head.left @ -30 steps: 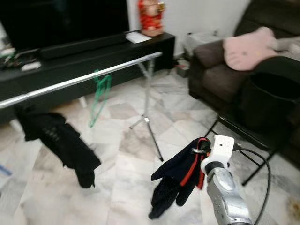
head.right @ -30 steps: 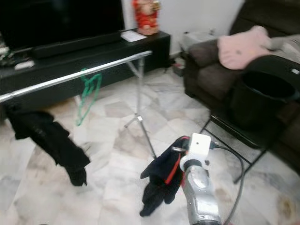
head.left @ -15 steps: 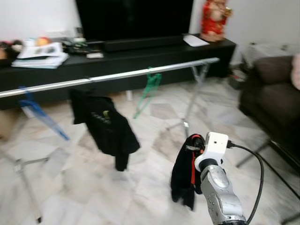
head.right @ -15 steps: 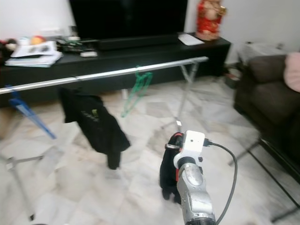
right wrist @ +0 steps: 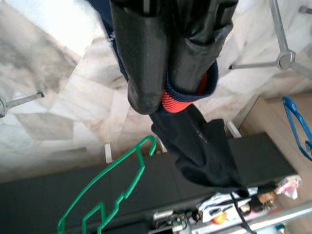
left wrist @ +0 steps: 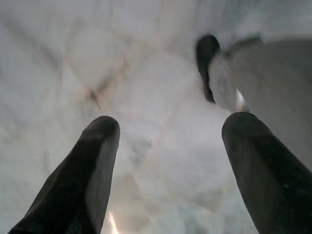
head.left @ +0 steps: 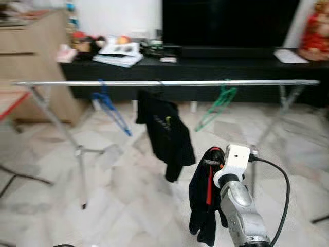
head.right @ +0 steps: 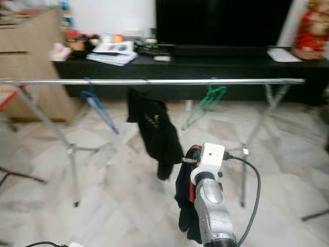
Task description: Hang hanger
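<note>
The hanger I have to hang is hard to see, because a dark top with red trim is draped over it; I think the bit of metal by the fingers in the head views is its hook, but I cannot be sure. My right gripper is clamped tight on the red and blue collar of that top, and the top dangles down from it over the floor. The rail is the place it must go. It lies ahead of my right gripper and higher up, and it runs long from left to right across the room, from one end by the wooden cabinet to the other end near the right side. On the rail I see a blue hanger toward the left end, a black shirt in the middle, and a green hanger toward the right end. The bare stretch between the black shirt and the green hanger is straight ahead of my right gripper, so I judge that is the best spot. My right arm is the near one. My left gripper hangs idle with its fingers spread wide, pointing at the floor.
</note>
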Controlling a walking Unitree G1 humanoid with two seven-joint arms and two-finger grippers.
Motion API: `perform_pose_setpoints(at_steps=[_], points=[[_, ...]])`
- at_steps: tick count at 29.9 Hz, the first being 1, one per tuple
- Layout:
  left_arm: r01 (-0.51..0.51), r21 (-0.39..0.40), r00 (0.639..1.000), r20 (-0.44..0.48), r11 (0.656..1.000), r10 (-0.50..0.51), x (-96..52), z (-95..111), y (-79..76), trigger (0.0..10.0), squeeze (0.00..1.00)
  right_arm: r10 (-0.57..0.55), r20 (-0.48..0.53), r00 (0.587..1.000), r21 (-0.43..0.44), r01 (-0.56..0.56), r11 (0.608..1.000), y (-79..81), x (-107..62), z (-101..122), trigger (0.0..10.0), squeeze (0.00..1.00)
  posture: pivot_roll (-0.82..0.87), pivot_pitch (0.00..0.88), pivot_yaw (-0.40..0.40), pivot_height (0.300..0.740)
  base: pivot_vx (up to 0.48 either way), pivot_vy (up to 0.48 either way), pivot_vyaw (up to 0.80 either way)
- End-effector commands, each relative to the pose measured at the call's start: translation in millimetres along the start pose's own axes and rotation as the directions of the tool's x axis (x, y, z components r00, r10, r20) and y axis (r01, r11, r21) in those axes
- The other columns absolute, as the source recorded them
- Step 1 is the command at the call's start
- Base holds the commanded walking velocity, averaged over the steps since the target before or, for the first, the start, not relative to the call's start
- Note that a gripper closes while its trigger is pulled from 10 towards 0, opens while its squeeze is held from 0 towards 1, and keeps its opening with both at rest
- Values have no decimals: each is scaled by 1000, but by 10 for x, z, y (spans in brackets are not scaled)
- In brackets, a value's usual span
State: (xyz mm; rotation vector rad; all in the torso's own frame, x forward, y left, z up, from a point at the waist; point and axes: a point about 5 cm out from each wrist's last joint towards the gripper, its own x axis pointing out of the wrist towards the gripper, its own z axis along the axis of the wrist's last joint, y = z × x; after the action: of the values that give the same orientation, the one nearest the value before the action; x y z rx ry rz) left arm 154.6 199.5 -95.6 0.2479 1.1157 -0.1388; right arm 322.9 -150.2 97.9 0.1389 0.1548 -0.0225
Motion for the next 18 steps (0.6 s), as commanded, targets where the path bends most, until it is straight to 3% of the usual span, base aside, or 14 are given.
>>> perform_pose_setpoints(at_steps=[1,10,12,14,18], points=[[-12,-7,1000,-14,1000,12,-8,-37,47,10000,0,16,33,999,4,-16,1000,60,17,77,10000,0,-67,75,17,740,0,0,800],[-12,-7,1000,-14,1000,12,-8,-37,47,10000,0,16,33,999,4,-16,1000,60,17,77,10000,0,-67,75,17,740,0,0,800],[-69,-95,993,87,993,77,-11,35,33,10000,0,-62,-273,960,17,69,997,-219,-39,-683,10000,0,-83,75,-11,740,0,0,0],[-114,-166,975,171,979,143,-27,92,42,10000,0,-109,-456,883,40,142,989,-356,-250,-1146,10000,0,-73,74,-13,740,0,0,0],[-130,-168,963,214,977,165,-39,122,47,10000,0,-151,-501,852,64,210,976,-409,-359,-1288,10000,0,-64,69,-13,740,0,0,0]])
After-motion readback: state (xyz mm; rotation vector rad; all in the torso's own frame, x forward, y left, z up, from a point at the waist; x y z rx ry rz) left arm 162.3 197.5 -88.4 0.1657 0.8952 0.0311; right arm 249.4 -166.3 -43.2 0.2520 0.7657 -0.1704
